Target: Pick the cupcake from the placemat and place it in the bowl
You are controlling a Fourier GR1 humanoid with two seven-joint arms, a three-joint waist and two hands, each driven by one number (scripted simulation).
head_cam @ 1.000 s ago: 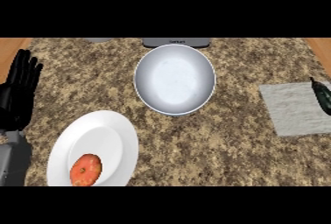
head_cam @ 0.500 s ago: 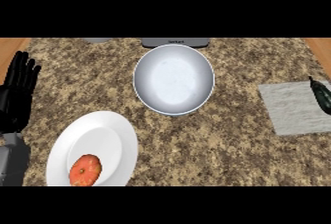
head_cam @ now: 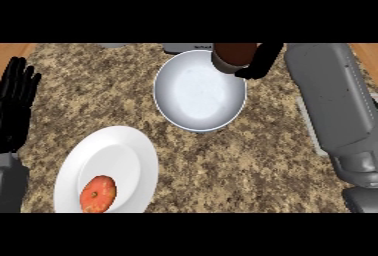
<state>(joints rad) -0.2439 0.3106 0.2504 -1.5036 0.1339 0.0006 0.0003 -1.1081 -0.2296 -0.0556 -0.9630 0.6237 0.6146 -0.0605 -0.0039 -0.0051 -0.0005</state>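
Holding the cupcake (head_cam: 231, 55) in my right hand (head_cam: 258, 62), fingers curled round it, over the far right rim of the white bowl (head_cam: 198, 92). Only the brown top and part of the greyish side of the cupcake show; the rest is cut off by the view's top edge or hidden by my fingers. Can't tell whether it touches the rim or sits just above it. Right forearm (head_cam: 332, 105) runs down the right side of the counter (head_cam: 244, 165) and covers most of the grey placemat (head_cam: 304, 117); only a thin strip of it shows along the forearm's left edge. Bowl sits near the far edge of the counter, about centre. Left hand (head_cam: 18, 107) is at the left edge, open, fingers straight and pointing up, resting. White plate (head_cam: 111, 170) at the near left corner with a round orange-red fruit, probably a tomato (head_cam: 98, 193), on its near part.
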